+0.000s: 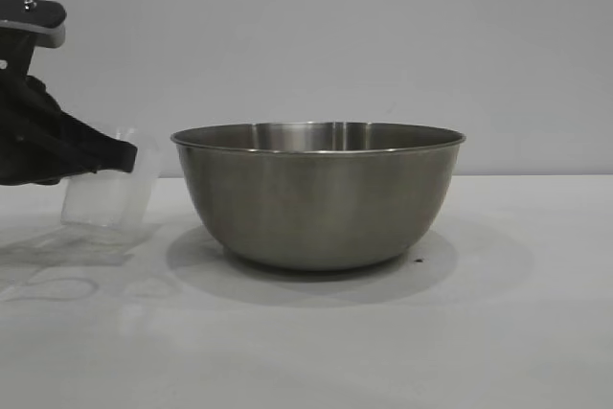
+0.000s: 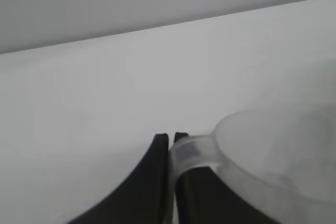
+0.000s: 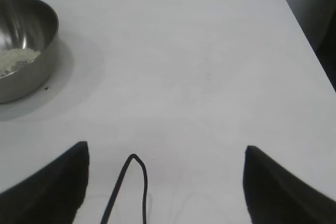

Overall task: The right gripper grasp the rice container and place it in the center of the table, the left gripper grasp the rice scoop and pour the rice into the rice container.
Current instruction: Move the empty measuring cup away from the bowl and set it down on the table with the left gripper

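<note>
The rice container (image 1: 318,196) is seen at the middle of the exterior view, resting upright on the table (image 1: 498,332), its rolled rim level and its shadow spread around its base. In the right wrist view the same bowl (image 3: 23,45) is cut off by the upper left corner of the frame, and a small heap of the rice (image 3: 16,60) is seen lying on its inner floor.

The left gripper (image 1: 120,155) is found at the left edge of the exterior view, at about the height of the bowl's rim. Its fingers are pressed together on the looped handle of the rice scoop (image 1: 105,193), which is carried to the left of the bowl and apart from it, with a gap of bare wall and table between the two. The cup is held slightly tilted, its base low over the table; whether it touches the surface cannot be told. In the left wrist view the two black fingers (image 2: 157,182) are seen closed at the bottom centre, the clear handle (image 2: 191,153) pinched between them and the cup's body (image 2: 278,156) filling the lower right.

The right gripper (image 3: 165,182) is seen only in its own wrist view, its fingers spread wide at the two lower corners, nothing held between them, a thin black cable (image 3: 131,187) looped on the table there. The bowl lies well apart from it.
</note>
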Robot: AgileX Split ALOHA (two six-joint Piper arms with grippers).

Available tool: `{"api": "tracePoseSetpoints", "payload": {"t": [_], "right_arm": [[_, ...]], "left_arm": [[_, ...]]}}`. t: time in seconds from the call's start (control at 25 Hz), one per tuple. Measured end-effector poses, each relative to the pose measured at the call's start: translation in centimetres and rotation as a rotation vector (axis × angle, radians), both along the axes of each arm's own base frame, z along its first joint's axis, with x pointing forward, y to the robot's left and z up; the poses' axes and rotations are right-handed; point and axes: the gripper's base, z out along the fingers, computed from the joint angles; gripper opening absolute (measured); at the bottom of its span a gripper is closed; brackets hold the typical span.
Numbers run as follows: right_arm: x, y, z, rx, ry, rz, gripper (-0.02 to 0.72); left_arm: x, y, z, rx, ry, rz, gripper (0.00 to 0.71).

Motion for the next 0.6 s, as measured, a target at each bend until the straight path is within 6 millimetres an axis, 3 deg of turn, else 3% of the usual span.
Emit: {"api": "tracePoseSetpoints", "payload": {"t": [0.12,0.16,0.32,0.56,0.6], "right_arm": [[0.0,0.0,0.0,0.0,0.0,0.0,0.538],[0.0,0.0,0.0,0.0,0.0,0.0,0.538],[0.0,0.0,0.0,0.0,0.0,0.0,0.538],[0.0,0.0,0.0,0.0,0.0,0.0,0.538],[0.0,0.0,0.0,0.0,0.0,0.0,0.538]], "left_arm": [[-0.1,0.1,-0.4,0.006,0.012,0.0,0.047],[-0.3,0.1,-0.5,0.008,0.018,0.0,0.113],[-0.8,0.4,-0.7,0.017,0.038,0.0,0.258],[-2.3,1.1,-1.3,0.036,0.087,0.001,0.25],[-2.7,1.3,-1.1,0.035,0.093,0.003,0.29]]}}
